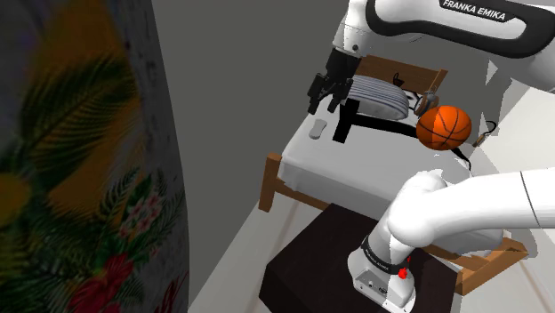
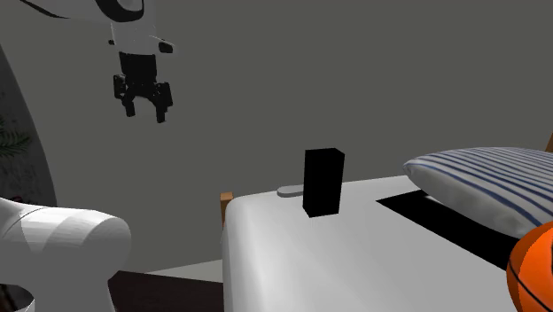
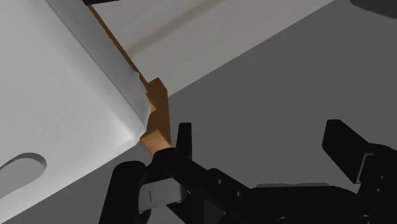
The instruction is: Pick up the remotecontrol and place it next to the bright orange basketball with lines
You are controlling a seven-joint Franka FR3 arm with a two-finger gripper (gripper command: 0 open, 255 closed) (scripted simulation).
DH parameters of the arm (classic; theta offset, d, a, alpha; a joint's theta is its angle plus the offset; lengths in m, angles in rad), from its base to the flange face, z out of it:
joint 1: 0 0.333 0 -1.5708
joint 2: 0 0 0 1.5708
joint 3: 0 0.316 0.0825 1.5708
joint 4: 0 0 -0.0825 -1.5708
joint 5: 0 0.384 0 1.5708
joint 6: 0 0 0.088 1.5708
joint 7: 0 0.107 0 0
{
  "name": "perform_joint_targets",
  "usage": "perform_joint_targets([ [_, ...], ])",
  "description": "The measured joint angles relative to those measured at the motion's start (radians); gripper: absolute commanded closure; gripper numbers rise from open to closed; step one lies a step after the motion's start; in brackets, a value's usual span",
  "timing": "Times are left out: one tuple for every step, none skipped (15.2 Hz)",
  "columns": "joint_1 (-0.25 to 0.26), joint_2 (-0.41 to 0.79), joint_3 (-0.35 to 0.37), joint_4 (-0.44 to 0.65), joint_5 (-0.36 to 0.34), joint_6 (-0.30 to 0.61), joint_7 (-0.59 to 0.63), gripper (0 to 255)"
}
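The remote control (image 1: 317,132) is a small flat pale grey bar lying on the white bed near its far corner, just beside an upright black box (image 1: 342,121). It also shows behind that box (image 2: 323,182) as the remote (image 2: 290,190), and as a rounded grey end of the remote (image 3: 22,169). The orange basketball (image 1: 444,127) with black lines rests on the bed by the striped pillow (image 1: 382,96); an edge of the basketball (image 2: 534,266) shows too. My gripper (image 1: 325,92) (image 2: 142,101) (image 3: 264,143) hangs open and empty, well above the bed's corner and off to the side of the remote.
The bed (image 1: 356,169) has a wooden frame with a corner post (image 3: 158,121). A grey wall stands behind it. A floral curtain (image 1: 80,178) covers the shoulder view's left. My dark stand (image 1: 311,267) sits before the bed.
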Motion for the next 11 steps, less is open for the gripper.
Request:
perform_joint_targets([
  [0.0,0.0,0.0,0.0,0.0,0.0,0.0,0],
  [-0.006,0.013,-0.004,0.001,-0.004,0.011,0.001,0],
  [-0.013,0.036,-0.007,0.004,-0.007,0.029,0.006,0],
  [-0.022,0.058,-0.012,0.002,-0.012,0.05,0.01,0],
  [-0.032,0.081,-0.019,0.001,-0.017,0.072,0.014,0],
  [-0.041,0.102,-0.022,0.005,-0.021,0.087,0.022,0],
  [-0.049,0.13,-0.025,0.016,-0.024,0.103,0.032,0],
  [-0.059,0.154,-0.031,0.013,-0.029,0.127,0.036,0],
  [-0.07,0.174,-0.04,0.018,-0.036,0.141,0.039,0],
  [-0.079,0.212,-0.048,0.034,-0.04,0.162,0.044,0],
  [-0.09,0.237,-0.056,0.039,-0.045,0.178,0.048,0],
])
